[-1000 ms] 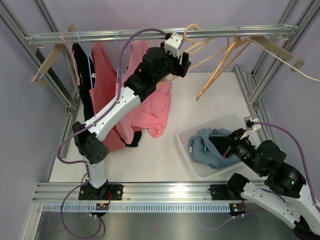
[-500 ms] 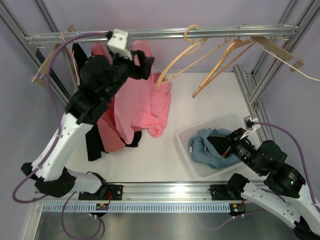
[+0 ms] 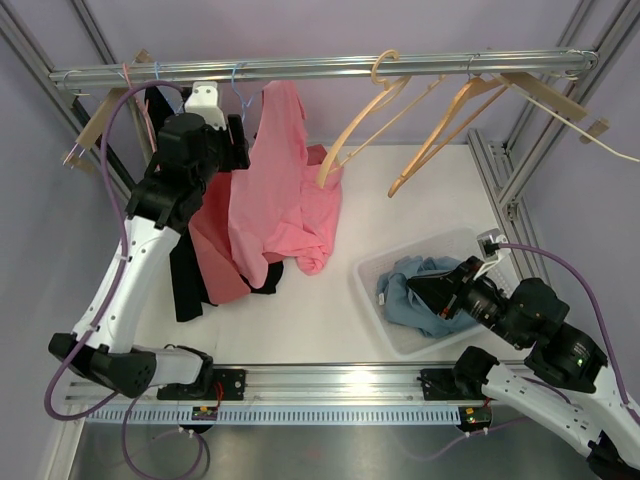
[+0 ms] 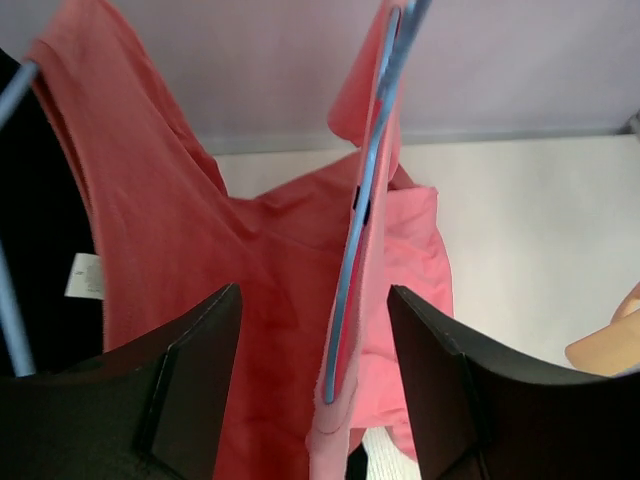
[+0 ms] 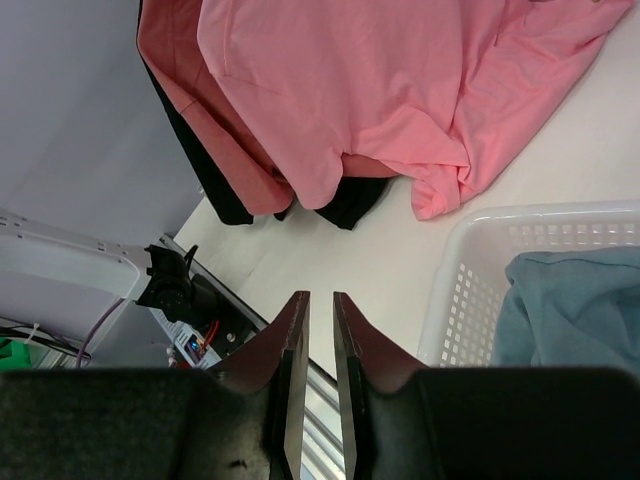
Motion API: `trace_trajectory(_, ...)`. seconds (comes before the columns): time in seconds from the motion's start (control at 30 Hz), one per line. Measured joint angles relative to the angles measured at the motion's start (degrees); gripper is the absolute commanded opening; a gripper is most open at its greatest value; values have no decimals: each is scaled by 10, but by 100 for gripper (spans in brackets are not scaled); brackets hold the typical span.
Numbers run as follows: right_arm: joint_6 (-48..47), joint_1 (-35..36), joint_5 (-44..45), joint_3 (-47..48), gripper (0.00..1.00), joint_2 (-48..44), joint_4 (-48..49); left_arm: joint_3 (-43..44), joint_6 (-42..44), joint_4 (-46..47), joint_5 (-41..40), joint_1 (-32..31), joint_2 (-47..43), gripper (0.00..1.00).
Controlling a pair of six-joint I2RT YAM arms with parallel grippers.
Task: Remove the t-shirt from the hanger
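Note:
The pink t-shirt hangs from a blue hanger on the rail. My left gripper is raised to the shirt's left shoulder. In the left wrist view that gripper is open, and the hanger arm with the pink t-shirt draped over it runs between the fingers without touching them. My right gripper hovers high over the basket; in its own view the right gripper has its jaws a narrow gap apart with nothing between them.
A coral shirt and a black shirt hang left of the pink one. Two bare wooden hangers hang on the rail to the right. A white basket holds a blue-grey garment.
My left arm has swung left from the wooden hangers to the pink t-shirt's hanger. The right jaws have parted slightly.

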Motion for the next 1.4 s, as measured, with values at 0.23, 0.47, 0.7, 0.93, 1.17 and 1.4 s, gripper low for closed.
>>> trace_trajectory(0.23,1,0,-10,-1,25,18,3,0,10,-7,0,0,26,46)
trace_trajectory(0.47,3,0,-23,-6,25,43,16,-23,19,29,5,0,24,28)
trace_trajectory(0.7,9,0,-37,-10,25,57,36,-39,31,45,17,-1,24,0)
trace_trajectory(0.93,13,0,-55,-11,25,85,68,-47,26,52,42,-1,5,0)
trace_trajectory(1.17,16,0,-77,-11,25,117,102,-40,20,54,78,-1,-32,0)
trace_trajectory(1.4,17,0,-88,-11,27,139,140,-28,5,61,102,-1,-79,0)
